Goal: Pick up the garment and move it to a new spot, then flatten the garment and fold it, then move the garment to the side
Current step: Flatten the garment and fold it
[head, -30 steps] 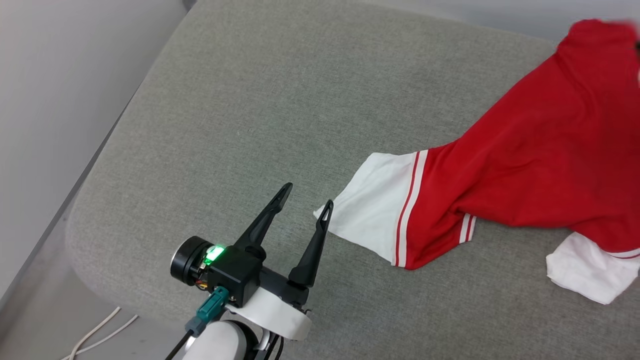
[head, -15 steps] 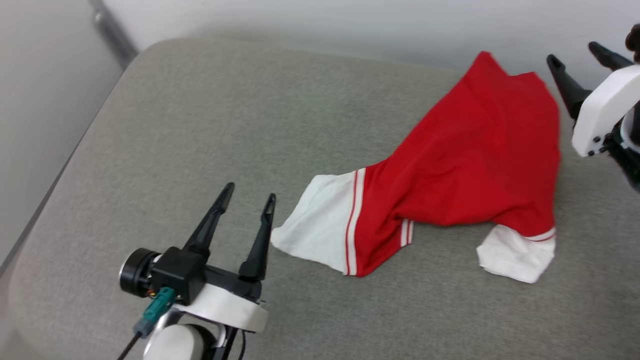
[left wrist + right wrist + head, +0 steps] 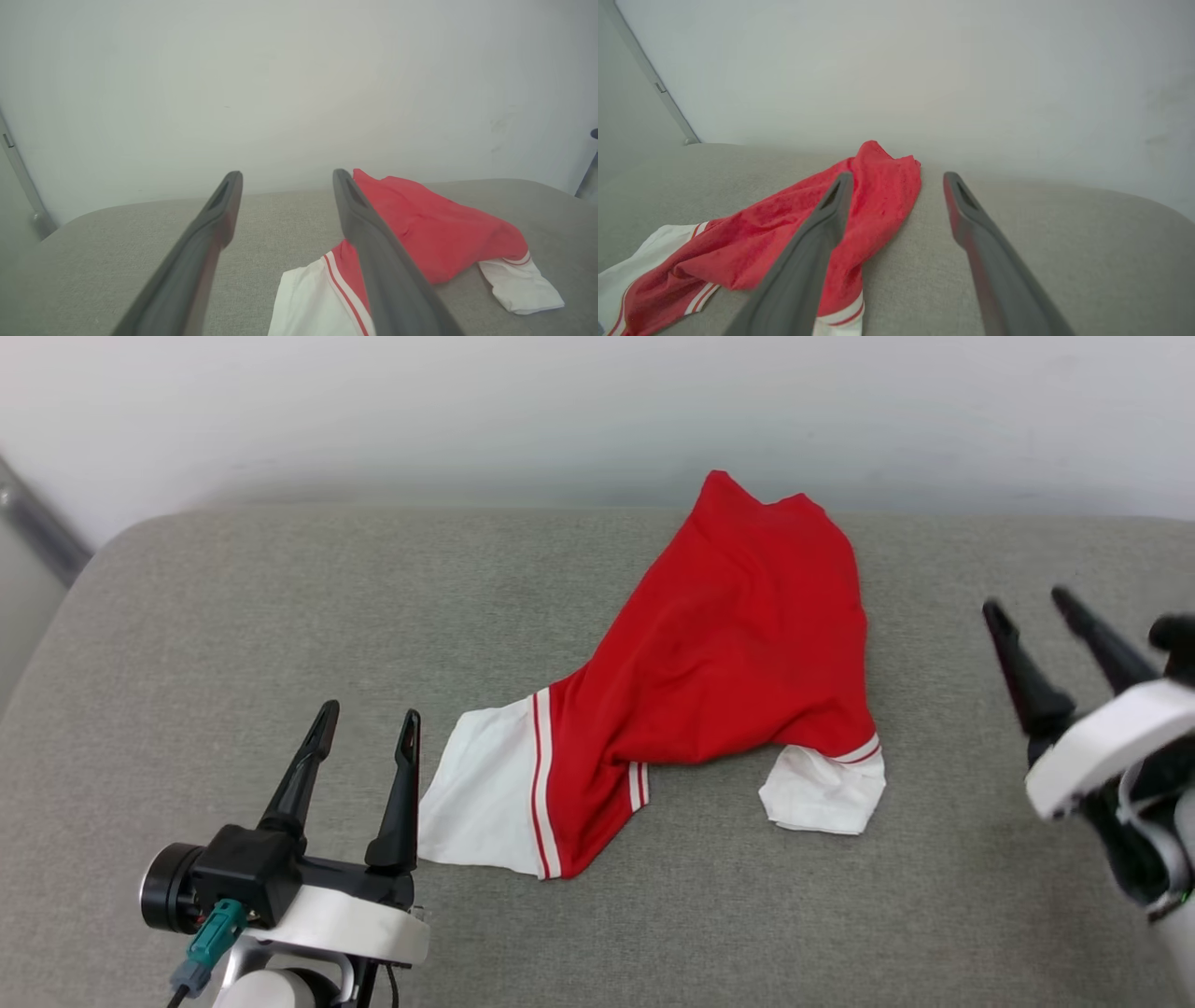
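Head view: a red jersey (image 3: 738, 644) lay crumpled near the middle of a grey cushion (image 3: 233, 616), running slantwise from the far edge by the pale wall (image 3: 560, 411) down toward the near left. One white sleeve (image 3: 476, 793) with red stripes was spread flat at its near-left end; a second white sleeve (image 3: 822, 791) lay bunched at its near right. The left gripper (image 3: 370, 714) stood at the lower left, fingers parted with nothing between them, its inner finger just beside the edge of the flat sleeve. The right gripper (image 3: 1027, 601) stood at the right, fingers likewise parted and empty, apart from the jersey. Left wrist view: the left gripper (image 3: 287, 173) showed both fingers spread over the cushion (image 3: 117, 242), holding nothing; the jersey (image 3: 434, 233) lay to the right, partly behind one finger, with the bunched sleeve (image 3: 518, 287) at the far right. Right wrist view: the right gripper (image 3: 899, 176) showed its fingers spread with bare cushion (image 3: 1064, 233) between them; the jersey (image 3: 784, 233) lay to the left, partly behind one finger.
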You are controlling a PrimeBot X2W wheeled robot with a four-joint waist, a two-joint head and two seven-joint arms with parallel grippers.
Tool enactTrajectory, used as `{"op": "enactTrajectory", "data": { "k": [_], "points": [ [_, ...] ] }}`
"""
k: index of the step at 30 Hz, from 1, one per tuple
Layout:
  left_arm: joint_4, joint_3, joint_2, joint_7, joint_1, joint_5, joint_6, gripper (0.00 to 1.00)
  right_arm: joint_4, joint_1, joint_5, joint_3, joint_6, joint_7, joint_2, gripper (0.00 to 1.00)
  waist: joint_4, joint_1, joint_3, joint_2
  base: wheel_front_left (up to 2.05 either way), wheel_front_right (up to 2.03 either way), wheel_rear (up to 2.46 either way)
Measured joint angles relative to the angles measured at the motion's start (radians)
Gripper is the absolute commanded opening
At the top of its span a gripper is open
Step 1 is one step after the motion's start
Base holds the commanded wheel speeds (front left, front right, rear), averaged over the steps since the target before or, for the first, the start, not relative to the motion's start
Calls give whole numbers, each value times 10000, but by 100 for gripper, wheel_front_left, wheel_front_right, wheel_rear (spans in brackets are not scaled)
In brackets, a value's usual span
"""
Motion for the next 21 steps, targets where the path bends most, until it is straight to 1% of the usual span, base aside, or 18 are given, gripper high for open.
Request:
{"op": "enactTrajectory", "data": {
  "k": [4, 8, 11, 13, 16, 21],
  "points": [
    [13, 63, -6, 0, 17, 67, -75, 100, -1057, 1288, -443, -460, 0, 1198, 370, 100, -166, 0, 97, 0, 0, 0, 0],
    [151, -17, -21, 0, 19, 159, -153, 100, -2150, 1930, -813, -424, 0, 2918, 596, 100, -164, 0, 284, 0, 0, 0, 0],
    [240, -105, -52, 0, -34, 234, -224, 100, -2681, 2156, -909, -286, 0, 4266, 719, 100, -70, 0, 453, 0, 0, 0, 0],
    [320, -207, -98, 0, -116, 249, -286, 100, -2828, 2215, -1007, -148, 0, 5093, 765, 100, 48, 0, 562, 0, 0, 0, 0],
    [393, -293, -171, 0, -281, 263, -330, 100, -2936, 2199, -874, 134, 0, 6025, 882, 100, 253, 0, 758, 0, 0, 0, 0],
    [550, -453, -303, 0, -602, 278, -431, 100, -2522, 1878, -1336, 723, 0, 6729, 529, 100, 774, 1, 1104, 0, 0, 0, 0]
  ]
}}
